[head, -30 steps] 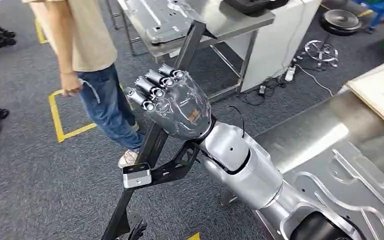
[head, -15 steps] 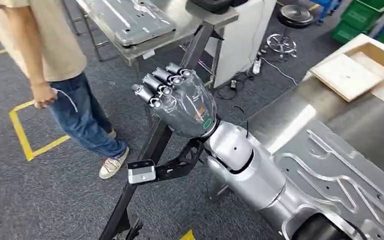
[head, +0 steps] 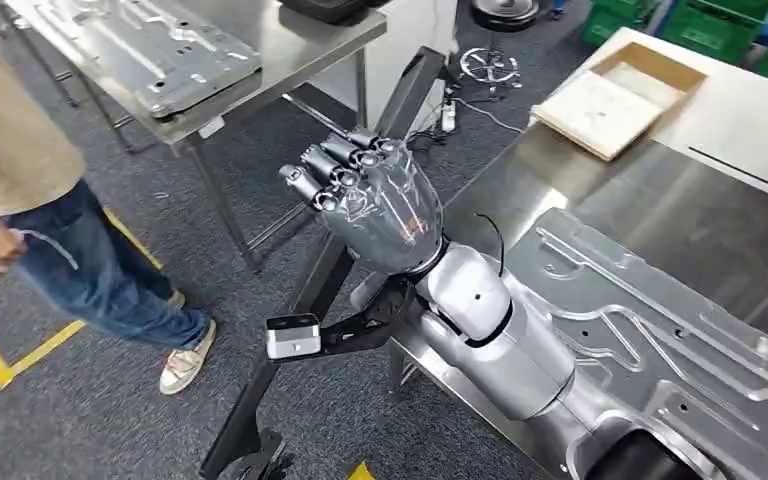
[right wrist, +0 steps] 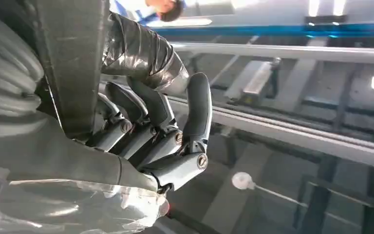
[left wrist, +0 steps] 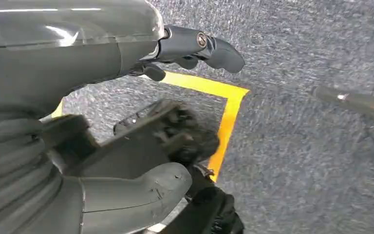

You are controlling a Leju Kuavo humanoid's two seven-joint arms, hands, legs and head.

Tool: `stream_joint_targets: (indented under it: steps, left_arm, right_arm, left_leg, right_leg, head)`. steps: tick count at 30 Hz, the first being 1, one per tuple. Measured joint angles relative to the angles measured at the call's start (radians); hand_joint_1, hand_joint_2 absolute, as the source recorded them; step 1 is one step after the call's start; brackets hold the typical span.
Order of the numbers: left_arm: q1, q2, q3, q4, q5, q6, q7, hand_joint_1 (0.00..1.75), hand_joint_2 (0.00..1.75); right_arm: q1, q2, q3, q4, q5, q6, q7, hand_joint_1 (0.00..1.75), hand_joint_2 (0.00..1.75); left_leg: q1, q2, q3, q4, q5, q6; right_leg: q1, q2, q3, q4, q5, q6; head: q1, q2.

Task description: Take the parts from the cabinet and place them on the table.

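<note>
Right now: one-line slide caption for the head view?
Right hand raised beside a pressed sheet-metal part on the steel table; a person stands nearby.

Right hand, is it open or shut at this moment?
Shut. The right hand has its fingers curled around a black bar.

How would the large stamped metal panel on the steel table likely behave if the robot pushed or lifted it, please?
The stamped metal panel looks thin but ribbed, so probably fairly stiff. On the smooth steel table it would likely slide. Being broad, it may be awkward for one hand.
</note>
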Motion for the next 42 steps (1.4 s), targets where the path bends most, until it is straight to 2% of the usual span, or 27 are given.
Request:
stream_joint_targets:
  steps: [2, 3, 4, 5, 8, 9, 11, 13, 14, 15, 16, 18, 19, 20, 23, 24, 26, 28, 30, 31, 33, 34, 35, 39, 40, 41, 42]
  left_arm:
    - [-0.002, 0.003, 0.0, 0.0, 0.0, 0.0, 0.0, 0.0, 1.75]
    - [-0.003, 0.003, 0.0, 0.0, 0.0, 0.0, 0.0, 0.0, 1.75]
    - [-0.002, 0.003, 0.0, 0.0, 0.0, 0.0, 0.0, 0.0, 1.75]
    - [-0.003, 0.003, 0.0, 0.0, 0.0, 0.0, 0.0, 0.0, 1.75]
    - [-0.004, 0.003, 0.0, 0.0, 0.0, 0.0, 0.0, 0.0, 1.75]
    - [-0.004, -0.001, 0.0, 0.0, 0.0, 0.0, 0.0, 0.0, 1.75]
    - [-0.007, 0.001, 0.0, 0.0, 0.0, 0.0, 0.0, 0.0, 1.75]
    - [-0.002, 0.002, 0.0, 0.0, 0.0, 0.0, 0.0, 0.0, 1.75]
    - [0.0, 0.003, 0.0, 0.0, 0.0, 0.0, 0.0, 0.0, 1.75]
    - [0.0, 0.003, 0.0, 0.0, 0.0, 0.0, 0.0, 0.0, 1.75]
    - [-0.001, 0.003, 0.0, 0.0, 0.0, 0.0, 0.0, 0.0, 1.75]
    - [-0.003, 0.003, 0.0, 0.0, 0.0, 0.0, 0.0, 0.0, 1.75]
    - [-0.003, 0.003, 0.0, 0.0, 0.0, 0.0, 0.0, 0.0, 1.75]
    - [-0.004, 0.002, 0.0, 0.0, 0.0, 0.0, 0.0, 0.0, 1.75]
    - [-0.005, 0.002, 0.0, 0.0, 0.0, 0.0, 0.0, 0.0, 1.75]
    - [-0.007, 0.002, 0.0, 0.0, 0.0, 0.0, 0.0, 0.0, 1.75]
    - [-0.009, 0.002, 0.0, 0.0, 0.0, 0.0, -0.001, 0.0, 1.75]
    - [-0.004, 0.002, 0.0, 0.0, 0.0, -0.001, -0.002, 0.0, 1.75]
    - [0.002, 0.004, 0.0, 0.0, -0.001, 0.0, -0.003, 0.0, 1.75]
    - [0.003, 0.005, 0.0, 0.0, -0.003, 0.002, -0.003, 0.0, 1.75]
    - [0.002, 0.007, 0.0, 0.0, -0.007, 0.002, -0.003, 0.0, 1.75]
    - [0.002, 0.008, 0.0, 0.0, -0.008, 0.002, -0.003, 0.0, 1.75]
    - [0.001, 0.009, 0.0, 0.0, -0.008, 0.002, -0.003, 0.0, 1.75]
    - [0.002, 0.011, 0.0, 0.0, -0.01, 0.002, -0.005, 0.0, 1.75]
    - [0.0, 0.009, -0.001, 0.0, -0.01, 0.0, -0.005, 0.0, 1.75]
    - [-0.003, 0.01, -0.001, 0.0, -0.011, -0.001, -0.006, 0.0, 1.75]
    - [-0.004, 0.01, -0.001, 0.0, -0.011, -0.001, -0.006, 0.0, 1.75]
  right_arm:
    - [0.002, 0.0, 0.0, 0.001, 0.0, 0.0, 0.0, 1.75, 1.75]
    - [0.002, 0.0, -0.001, 0.001, 0.0, 0.0, 0.0, 1.75, 1.75]
    - [0.002, 0.0, -0.001, 0.001, 0.0, 0.0, 0.0, 1.75, 1.75]
    - [0.0, 0.0, -0.002, 0.001, 0.0, 0.0, 0.0, 1.75, 1.75]
    - [0.004, -0.002, -0.006, 0.001, 0.0, -0.001, 0.0, 1.75, 1.75]
    - [0.004, -0.003, -0.008, 0.001, 0.0, -0.001, 0.0, 1.75, 1.75]
    - [0.001, -0.005, -0.012, 0.0, 0.0, -0.002, 0.0, 1.75, 1.75]
    - [0.005, -0.005, -0.013, 0.001, 0.0, -0.002, 0.0, 1.75, 1.75]
    - [0.008, -0.006, -0.013, 0.001, 0.0, -0.002, 0.0, 1.75, 1.75]
    - [0.01, -0.007, -0.013, 0.002, 0.0, -0.002, 0.0, 1.75, 1.75]
    - [0.01, -0.008, -0.013, 0.002, 0.0, -0.002, 0.0, 1.75, 1.75]
    - [0.01, -0.008, -0.014, 0.001, 0.0, -0.002, 0.0, 1.75, 1.75]
    - [0.009, -0.008, -0.015, 0.0, 0.0, -0.002, 0.0, 1.75, 1.75]
    - [0.008, -0.008, -0.016, 0.0, 0.0, -0.002, 0.0, 1.75, 1.75]
    - [0.008, -0.008, -0.018, 0.001, 0.0, -0.002, 0.0, 1.75, 1.75]
    - [0.008, -0.008, -0.019, 0.0, 0.0, -0.002, 0.0, 1.75, 1.75]
    - [0.005, -0.008, -0.02, 0.002, 0.0, -0.002, 0.0, 1.75, 1.75]
    - [0.007, -0.008, -0.02, 0.002, 0.0, -0.002, 0.0, 1.75, 1.75]
    - [0.012, -0.008, -0.02, 0.005, 0.0, -0.003, 0.0, 1.75, 1.75]
    - [0.014, -0.008, -0.021, 0.006, 0.0, -0.005, 0.0, 1.75, 1.75]
    - [0.015, -0.008, -0.025, 0.006, -0.002, -0.007, 0.0, 1.75, 1.75]
    - [0.015, -0.008, -0.029, 0.006, -0.002, -0.008, 0.0, 1.75, 1.75]
    - [0.013, -0.008, -0.032, 0.007, -0.002, -0.011, 0.0, 1.75, 1.75]
    - [0.017, -0.011, -0.043, 0.009, -0.005, -0.018, 0.0, 1.75, 1.75]
    - [0.02, -0.013, -0.048, 0.01, -0.005, -0.018, 0.0, 1.75, 1.75]
    - [0.018, -0.015, -0.053, 0.01, -0.005, -0.019, 0.0, 1.75, 1.75]
    - [0.018, -0.016, -0.059, 0.011, -0.007, -0.02, 0.0, 1.75, 1.75]
  left_leg:
    - [0.002, -0.007, 0.051, -0.128, 0.092, 0.002]
    - [0.006, -0.028, 0.09, -0.22, 0.142, 0.003]
    - [0.012, -0.083, 0.11, -0.267, 0.142, 0.005]
    - [0.015, -0.097, 0.117, -0.291, 0.138, 0.006]
    - [0.005, -0.068, 0.113, -0.285, 0.144, 0.021]
    - [0.018, -0.053, 0.116, -0.296, 0.152, 0.032]
    - [0.013, -0.029, 0.118, -0.3, 0.154, 0.044]
    - [0.008, -0.002, 0.118, -0.299, 0.152, 0.047]
    - [0.007, 0.014, 0.117, -0.299, 0.15, 0.048]
    - [0.006, 0.027, 0.118, -0.298, 0.149, 0.048]
    - [0.006, 0.039, 0.119, -0.298, 0.147, 0.047]
    - [0.005, 0.06, 0.128, -0.298, 0.141, 0.043]
    - [0.004, 0.068, 0.133, -0.299, 0.137, 0.039]
    - [-0.004, 0.077, 0.134, -0.298, 0.134, 0.033]
    - [-0.003, 0.104, 0.143, -0.306, 0.131, 0.019]
    - [-0.004, 0.107, 0.148, -0.306, 0.124, 0.01]
    - [0.003, 0.024, 0.125, -0.244, 0.08, 0.006]
    - [0.003, 0.002, 0.051, -0.092, 0.009, 0.001]
    - [0.003, 0.0, 0.0, -0.004, -0.002, -0.004]
    - [0.004, 0.0, 0.006, -0.028, 0.03, -0.005]
    - [0.011, -0.012, 0.065, -0.175, 0.128, -0.006]
    - [0.017, -0.045, 0.094, -0.245, 0.161, -0.007]
    - [0.017, -0.082, 0.101, -0.267, 0.145, -0.006]
    - [0.011, -0.049, 0.106, -0.282, 0.148, 0.02]
    - [0.018, -0.034, 0.108, -0.29, 0.155, 0.03]
    - [0.017, -0.027, 0.11, -0.294, 0.157, 0.036]
    - [0.015, -0.018, 0.109, -0.295, 0.158, 0.039]
  right_leg:
    - [-0.002, 0.031, 0.0, 0.007, -0.002, 0.003]
    - [-0.003, 0.044, 0.0, 0.012, -0.004, 0.006]
    - [-0.003, 0.053, -0.006, 0.018, -0.007, 0.011]
    - [0.001, 0.066, -0.015, 0.029, -0.008, 0.016]
    - [-0.006, 0.098, -0.025, 0.017, 0.007, 0.037]
    - [-0.006, 0.096, -0.029, 0.022, 0.003, 0.04]
    - [0.001, -0.002, -0.063, 0.097, -0.05, 0.049]
    - [-0.005, -0.035, -0.133, 0.246, -0.117, 0.057]
    - [-0.008, -0.039, -0.162, 0.301, -0.131, 0.059]
    - [-0.01, -0.041, -0.164, 0.305, -0.12, 0.06]
    - [-0.01, -0.044, -0.144, 0.264, -0.09, 0.059]
    - [-0.007, -0.064, -0.051, 0.098, -0.008, 0.049]
    - [0.002, -0.106, -0.013, 0.019, -0.003, 0.041]
    - [0.015, -0.115, -0.008, 0.012, -0.006, 0.034]
    - [0.017, -0.078, -0.014, 0.014, -0.007, 0.023]
    - [0.008, -0.066, -0.003, -0.001, -0.001, 0.013]
    - [0.001, -0.052, 0.004, -0.011, 0.005, 0.003]
    - [0.0, -0.029, 0.004, -0.011, 0.004, 0.001]
    - [0.001, -0.001, 0.003, -0.005, 0.004, 0.001]
    - [0.0, 0.013, 0.002, -0.002, 0.002, 0.001]
    - [-0.003, 0.042, 0.002, 0.008, -0.002, 0.008]
    - [-0.004, 0.053, -0.002, 0.016, -0.006, 0.013]
    - [0.002, 0.063, -0.011, 0.027, -0.01, 0.019]
    - [-0.009, 0.103, -0.028, 0.022, 0.005, 0.046]
    - [-0.011, 0.087, -0.03, 0.028, 0.0, 0.046]
    - [-0.001, 0.025, -0.04, 0.054, -0.02, 0.051]
    - [-0.003, -0.009, -0.067, 0.109, -0.054, 0.055]
  head:
    - [0.0, 0.0]
    - [0.0, 0.0]
    - [0.001, 0.0]
    - [0.001, 0.0]
    - [0.0, 0.0]
    - [-0.001, 0.0]
    - [0.008, 0.0]
    - [0.008, 0.0]
    - [0.008, 0.0]
    - [0.008, 0.0]
    - [0.008, 0.0]
    - [0.008, 0.0]
    - [0.008, 0.0]
    - [0.008, 0.0]
    - [0.007, 0.0]
    - [0.007, 0.0]
    - [0.007, 0.0]
    - [0.006, 0.0]
    - [0.006, 0.0]
    - [0.006, 0.0]
    - [0.006, 0.0]
    - [0.006, 0.0]
    - [0.007, 0.0]
    - [0.006, 0.0]
    - [0.007, 0.0]
    - [0.01, 0.0]
    - [0.011, 0.0]
